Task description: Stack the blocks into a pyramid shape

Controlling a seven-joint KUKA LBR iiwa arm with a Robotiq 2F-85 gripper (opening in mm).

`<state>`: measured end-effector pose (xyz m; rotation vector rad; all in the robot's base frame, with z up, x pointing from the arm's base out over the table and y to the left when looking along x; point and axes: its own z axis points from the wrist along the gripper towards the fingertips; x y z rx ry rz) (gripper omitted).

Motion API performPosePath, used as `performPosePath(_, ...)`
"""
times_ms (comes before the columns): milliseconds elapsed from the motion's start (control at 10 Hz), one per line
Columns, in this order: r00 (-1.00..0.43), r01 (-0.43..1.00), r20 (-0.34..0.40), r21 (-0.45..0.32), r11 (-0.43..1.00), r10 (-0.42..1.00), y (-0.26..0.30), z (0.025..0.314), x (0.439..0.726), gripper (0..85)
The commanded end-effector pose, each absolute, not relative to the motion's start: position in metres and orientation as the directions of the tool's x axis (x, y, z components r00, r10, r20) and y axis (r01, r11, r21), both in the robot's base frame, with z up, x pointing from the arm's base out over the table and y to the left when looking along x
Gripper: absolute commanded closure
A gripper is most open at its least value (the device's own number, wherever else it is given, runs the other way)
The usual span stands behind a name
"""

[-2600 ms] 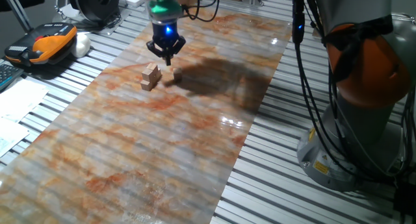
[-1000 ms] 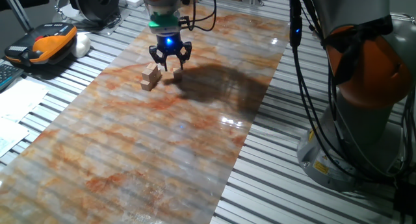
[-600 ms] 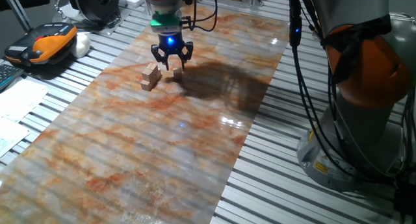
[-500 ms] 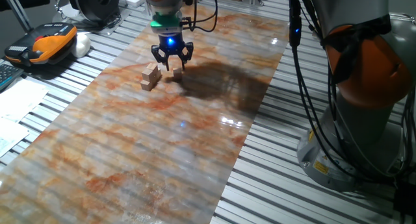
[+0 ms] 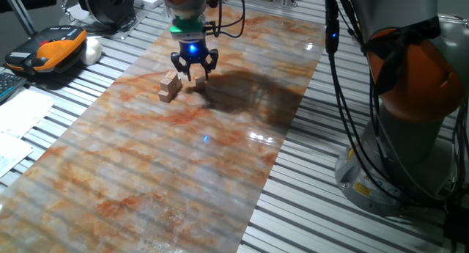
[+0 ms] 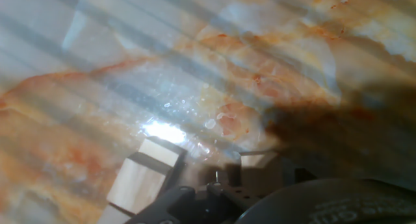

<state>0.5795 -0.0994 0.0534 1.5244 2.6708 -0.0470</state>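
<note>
A small pile of light wooden blocks [image 5: 170,86] sits on the marbled mat [image 5: 183,165], one block resting on top of others. A single block [image 5: 199,83] lies just to its right. My gripper [image 5: 194,71] hangs low right above that single block, its fingers spread open and empty, a blue light glowing on the hand. In the hand view the pile [image 6: 144,173] shows at the lower left and the single block [image 6: 258,161] at the bottom centre, partly behind the hand's dark body [image 6: 305,204].
An orange and black device [image 5: 51,49] and papers [image 5: 22,114] lie to the left of the mat on the slatted table. The arm's grey base [image 5: 414,84] and hanging cables [image 5: 344,99] stand at the right.
The gripper was shut above the pile; it has since opened and shifted right and down over the single block. In the last second it has barely moved.
</note>
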Motion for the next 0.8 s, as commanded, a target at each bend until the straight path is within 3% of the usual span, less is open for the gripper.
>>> performPosePath(0,-0.507,0.861,-0.073,0.006,0.508,0.859,-0.0998,0.0520,0.5797,34.0)
performPosePath(700,-0.525,0.850,-0.073,0.012,0.527,0.848,-0.1016,0.0423,0.5806,34.0)
